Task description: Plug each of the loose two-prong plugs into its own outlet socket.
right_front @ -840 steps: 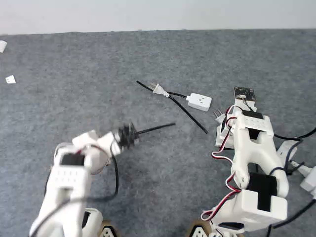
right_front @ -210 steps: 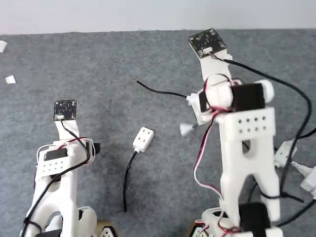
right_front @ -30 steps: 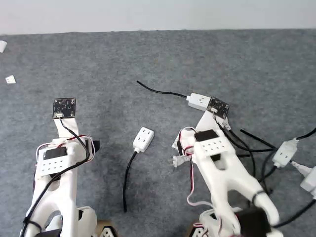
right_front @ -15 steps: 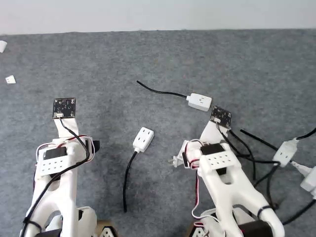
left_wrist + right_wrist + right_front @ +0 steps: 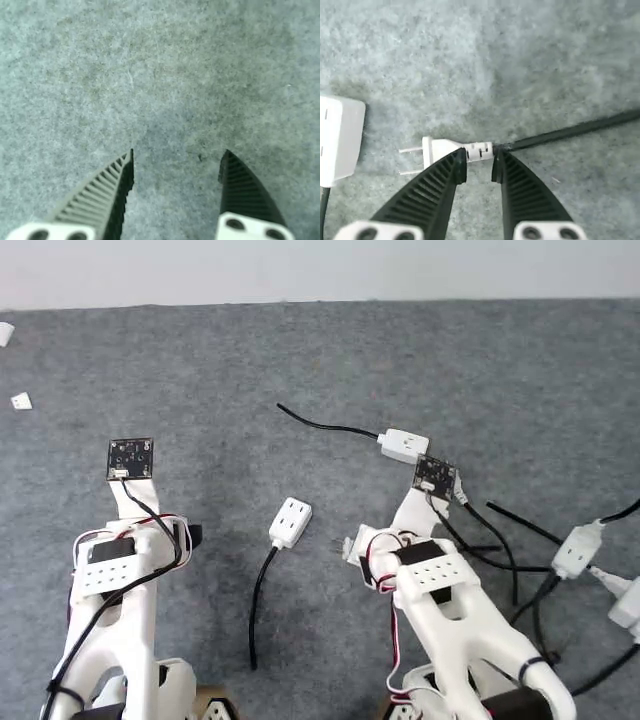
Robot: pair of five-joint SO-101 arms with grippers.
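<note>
Gripping the plug [image 5: 442,148], right jaws partly hide it.

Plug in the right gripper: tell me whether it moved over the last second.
Yes. The plug, held in the right gripper, has shifted slightly toward the middle socket, which stayed put.

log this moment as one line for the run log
right jaws: shut on plug, prongs facing outlet socket, gap between | left jaws: open over carpet | state: not plugged in

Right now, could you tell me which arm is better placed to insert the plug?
Right: the right gripper grips the plug, prongs toward the socket; the left gripper hangs open over carpet.
</note>
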